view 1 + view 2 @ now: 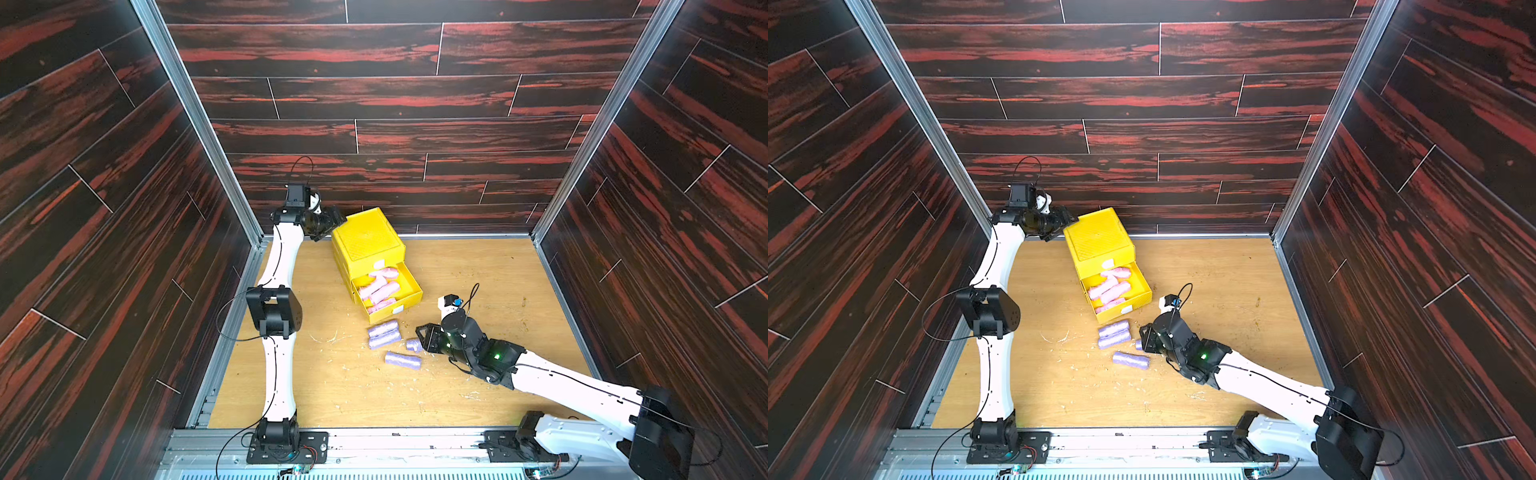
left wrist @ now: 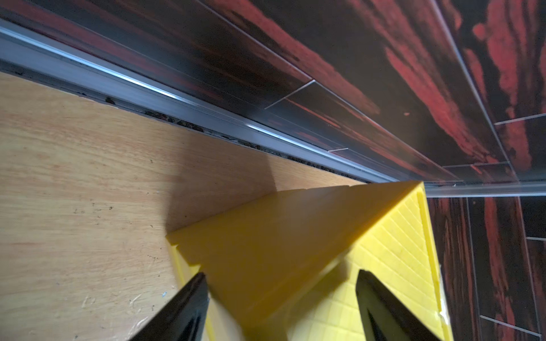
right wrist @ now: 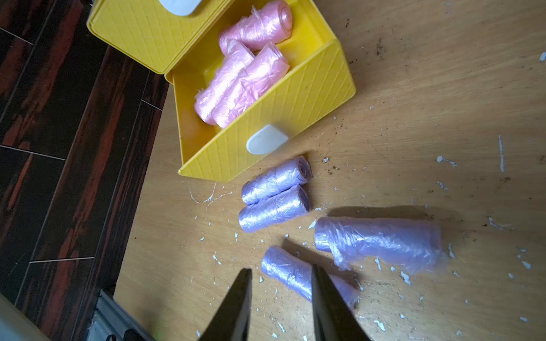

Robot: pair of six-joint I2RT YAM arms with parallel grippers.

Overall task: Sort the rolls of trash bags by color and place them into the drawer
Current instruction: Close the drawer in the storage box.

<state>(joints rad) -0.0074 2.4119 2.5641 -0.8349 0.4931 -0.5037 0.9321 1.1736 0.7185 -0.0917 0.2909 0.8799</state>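
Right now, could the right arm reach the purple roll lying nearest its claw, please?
Probably yes: the right claw hovers open right by that purple roll, with nothing on it or between them.

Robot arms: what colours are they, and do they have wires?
Both the left arm and right arm have smooth white shells with chunky black joints. Thin black cables loop along them. The left end effector and right end effector each have two pointed black fingers. A green light glows on the right arm.
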